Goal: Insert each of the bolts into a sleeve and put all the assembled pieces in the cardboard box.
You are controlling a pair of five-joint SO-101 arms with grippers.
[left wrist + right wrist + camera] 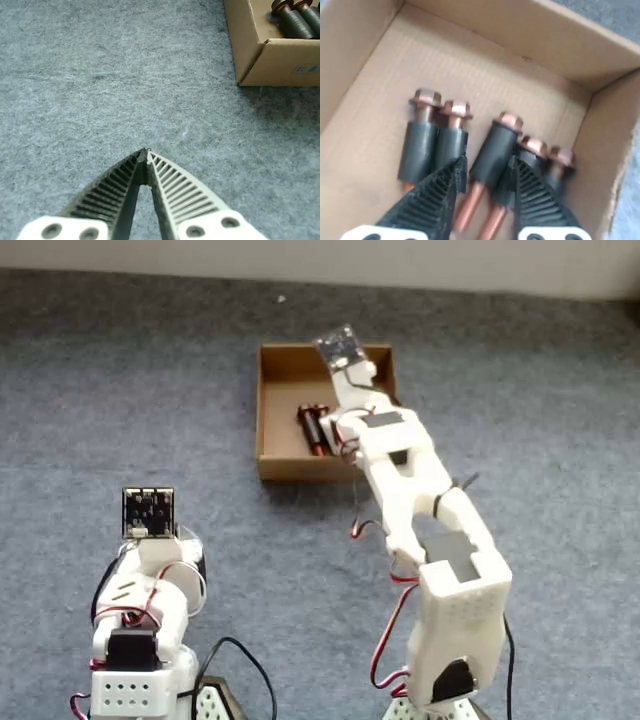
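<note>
The cardboard box [262, 400] sits at the table's far middle, and my right arm [390, 455] stretches into it. Several copper bolts in black sleeves [425, 142] lie side by side on the box floor [380, 115]. My right gripper [488, 167] is open low over them, its fingers either side of one assembled piece [492, 147]. Two of the pieces [313, 428] show in the high view. My left gripper [146, 152] is shut on nothing, over bare carpet short of the box's near left corner [260, 60], where two pieces [297, 20] peek out.
Grey carpet [130, 390] covers the table. My left arm [150, 580] is folded back near its base at the front left. Red and black cables trail beside both arm bases. The box walls [530, 30] stand close around my right gripper.
</note>
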